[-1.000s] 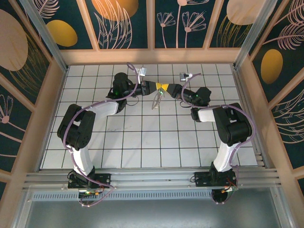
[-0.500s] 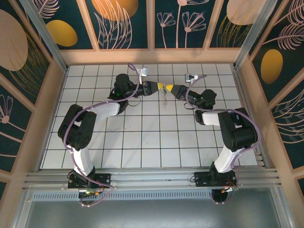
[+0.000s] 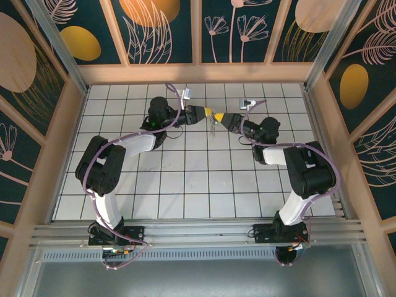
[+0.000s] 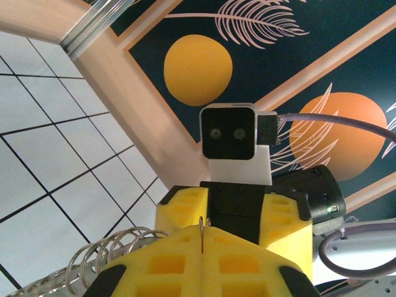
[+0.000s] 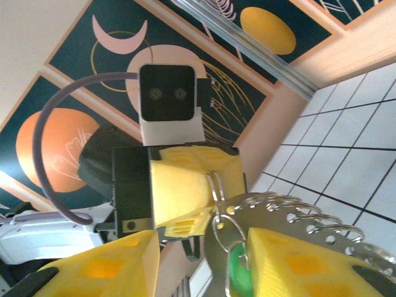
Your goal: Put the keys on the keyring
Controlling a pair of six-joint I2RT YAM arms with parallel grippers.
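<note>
Keyring [image 5: 215, 189]: thin, light, springy wire, hanging over the table [image 3: 185, 179] toward 12 o'clock, pinched in the fully closed left end effector [image 4: 202, 247]. Green key [image 5: 236, 270], small and slick, probably best grabbed by its plastic head, sitting between the jaws of the right end effector [image 5: 201, 266], half parted, seemingly not gripping. Back wall [image 3: 198, 73] close at 12, roomy toward 6.

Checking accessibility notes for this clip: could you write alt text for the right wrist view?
The left gripper, its yellow fingers shut on a thin silver ring, faces the camera below its black wrist camera. In front, the right gripper has its own fingers apart, a green key head between them, beside a grey band of wire rings.
</note>
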